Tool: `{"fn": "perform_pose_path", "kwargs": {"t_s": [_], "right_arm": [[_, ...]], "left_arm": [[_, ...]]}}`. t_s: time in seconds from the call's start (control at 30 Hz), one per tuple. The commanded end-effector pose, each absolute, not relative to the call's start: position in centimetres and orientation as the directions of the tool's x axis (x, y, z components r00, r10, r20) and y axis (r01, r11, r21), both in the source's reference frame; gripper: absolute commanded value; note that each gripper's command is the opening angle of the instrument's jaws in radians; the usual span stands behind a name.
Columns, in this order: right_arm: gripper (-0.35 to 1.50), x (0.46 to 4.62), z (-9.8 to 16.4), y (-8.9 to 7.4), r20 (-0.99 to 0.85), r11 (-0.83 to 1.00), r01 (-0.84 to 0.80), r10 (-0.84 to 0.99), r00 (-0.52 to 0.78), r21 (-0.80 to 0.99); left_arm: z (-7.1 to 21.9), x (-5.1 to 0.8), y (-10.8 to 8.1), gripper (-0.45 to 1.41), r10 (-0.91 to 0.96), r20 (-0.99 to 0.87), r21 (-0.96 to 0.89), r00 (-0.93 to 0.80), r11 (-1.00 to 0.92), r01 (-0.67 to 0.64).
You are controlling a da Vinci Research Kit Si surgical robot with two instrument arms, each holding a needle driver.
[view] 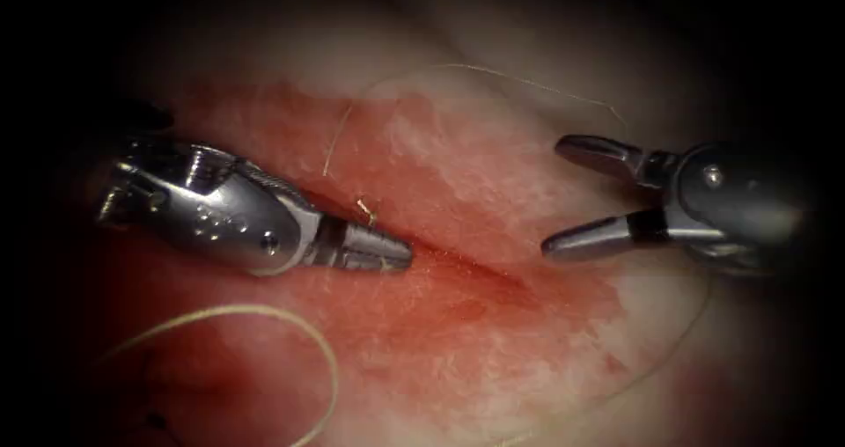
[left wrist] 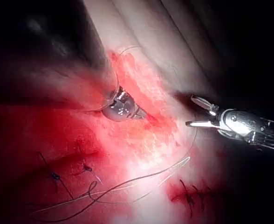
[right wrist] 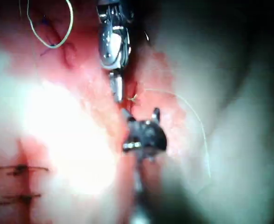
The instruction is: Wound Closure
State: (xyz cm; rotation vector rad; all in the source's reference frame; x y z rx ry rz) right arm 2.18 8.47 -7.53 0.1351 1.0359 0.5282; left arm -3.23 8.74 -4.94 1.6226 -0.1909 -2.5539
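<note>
At the left of the frame, the left tool [view: 387,255] lies with jaws together, tip on the cut [view: 475,275], holding nothing I can see. The right tool [view: 572,196], jaws apart and empty, hovers at right. Thread [view: 330,368] loops over the tissue [view: 493,174], probably slack; the needle I cannot make out.

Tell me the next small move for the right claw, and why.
Probably ease the right claw left toward the short thread end beside the cut. Its jaws stand open and hold nothing, while the left claw lies shut at the cut, close to that end. Whether the left claw grips thread I cannot tell.
</note>
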Motion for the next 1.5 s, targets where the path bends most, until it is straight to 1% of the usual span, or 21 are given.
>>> {"fn": "perform_pose_path", "kwargs": {"t_s": [0.03,0.07,0.1,0.13,0.2,0.27,0.4,0.43,0.47,0.5,0.53,0.77,0.93,1.0,1.07,1.2,1.5], "right_arm": [[1.41,2.26,-7.45,8.46,-0.783,0.868,-0.351,0.478,0.397,0.352],[1.41,2.25,-7.45,8.47,-0.783,0.868,-0.351,0.478,0.397,0.351],[1.41,2.24,-7.45,8.47,-0.784,0.868,-0.350,0.478,0.397,0.352],[1.41,2.22,-7.45,8.47,-0.782,0.866,-0.351,0.483,0.395,0.357],[1.41,2.20,-7.46,8.47,-0.780,0.866,-0.348,0.483,0.397,0.359],[1.41,2.19,-7.47,8.47,-0.780,0.866,-0.347,0.483,0.397,0.359],[1.41,2.20,-7.47,8.47,-0.780,0.866,-0.347,0.483,0.397,0.359],[1.41,2.20,-7.47,8.47,-0.778,0.863,-0.349,0.488,0.395,0.364],[1.41,2.20,-7.47,8.47,-0.778,0.863,-0.349,0.488,0.395,0.364],[1.41,2.20,-7.47,8.47,-0.778,0.863,-0.349,0.488,0.395,0.364],[1.41,2.20,-7.47,8.47,-0.778,0.863,-0.349,0.488,0.395,0.364],[1.41,2.20,-7.48,8.46,-0.776,0.861,-0.351,0.493,0.393,0.369],[1.41,2.20,-7.50,8.46,-0.777,0.860,-0.351,0.493,0.390,0.370],[1.41,2.22,-7.49,8.46,-0.777,0.860,-0.353,0.494,0.390,0.369],[1.41,2.24,-7.48,8.45,-0.778,0.860,-0.352,0.494,0.389,0.369],[1.35,2.38,-7.39,8.38,-0.793,0.870,-0.321,0.481,0.375,0.376],[1.33,2.74,-7.17,8.29,-0.840,0.894,-0.275,0.432,0.328,0.353]], "left_arm": [[-4.88,-3.32,8.67,0.01,-0.155,-0.892,0.161,-0.425,-0.987,0.023],[-4.89,-3.33,8.64,0.06,-0.156,-0.891,0.162,-0.426,-0.986,0.022],[-4.89,-3.35,8.62,0.06,-0.157,-0.891,0.162,-0.425,-0.986,0.024],[-4.90,-3.37,8.60,0.01,-0.157,-0.893,0.161,-0.421,-0.987,0.027],[-4.95,-3.39,8.58,0.03,-0.154,-0.894,0.159,-0.421,-0.987,0.025],[-4.99,-3.41,8.57,0.14,-0.152,-0.894,0.157,-0.421,-0.987,0.024],[-5.01,-3.42,8.53,0.28,-0.153,-0.894,0.157,-0.421,-0.987,0.025],[-5.01,-3.42,8.53,0.27,-0.153,-0.894,0.157,-0.421,-0.987,0.025],[-5.00,-3.40,8.53,-0.07,-0.154,-0.894,0.158,-0.420,-0.987,0.027],[-5.00,-3.40,8.52,-0.19,-0.155,-0.891,0.155,-0.426,-0.987,0.036],[-5.00,-3.40,8.52,-0.35,-0.156,-0.890,0.154,-0.429,-0.987,0.040],[-4.95,-3.30,8.52,-0.35,-0.162,-0.884,0.161,-0.439,-0.986,0.040],[-4.86,-3.21,8.56,-0.35,0.019,-0.878,0.024,-0.479,-0.996,-0.084],[-4.83,-3.13,8.60,-0.35,0.064,-0.878,-0.006,-0.475,-0.992,-0.122],[-4.84,-3.05,8.64,-0.35,0.066,-0.879,-0.011,-0.472,-0.993,-0.119],[-4.91,-2.88,8.80,-0.35,0.080,-0.899,-0.027,-0.430,-0.991,-0.127],[-5.08,-2.83,9.11,-0.35,0.112,-0.917,-0.048,-0.383,-0.984,-0.172]]}}
